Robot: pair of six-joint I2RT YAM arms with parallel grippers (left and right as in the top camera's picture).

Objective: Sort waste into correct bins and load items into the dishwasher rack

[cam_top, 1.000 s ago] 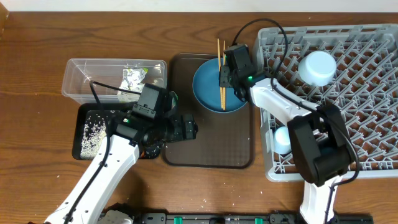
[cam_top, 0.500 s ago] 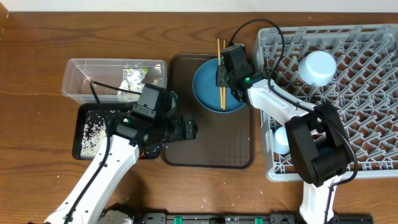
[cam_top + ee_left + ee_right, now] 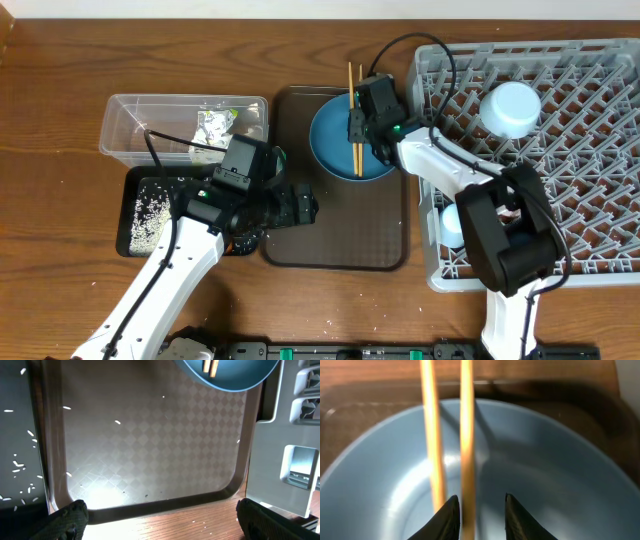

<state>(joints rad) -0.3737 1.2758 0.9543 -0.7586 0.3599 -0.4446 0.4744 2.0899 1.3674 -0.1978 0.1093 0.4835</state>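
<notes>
Two thin wooden chopsticks (image 3: pixel 353 118) lie side by side across the large blue plate (image 3: pixel 335 150), which sits at the far end of the brown serving tray. My right gripper (image 3: pixel 357 128) is low over the plate. In the right wrist view its jaws (image 3: pixel 481 497) stand a little apart, so it is nearly closed. One chopstick (image 3: pixel 466 435) runs between the jaws, close to the left finger, and the other chopstick (image 3: pixel 431 435) lies just outside them. My left gripper (image 3: pixel 308 205) hovers wide open over the tray's near part (image 3: pixel 162 510) and holds nothing.
The grey dishwasher rack (image 3: pixel 570 170) fills the right side, with a pale upturned bowl (image 3: pixel 510 108) and a light blue cup (image 3: pixel 452 225) in it. At the left, the clear tub (image 3: pixel 130 125) holds a wrapper (image 3: pixel 213 125) and tissue (image 3: pixel 205 153). The black tray (image 3: pixel 150 210) holds rice.
My right gripper has barely moved over the plate. The left arm and the chopsticks have not moved.
</notes>
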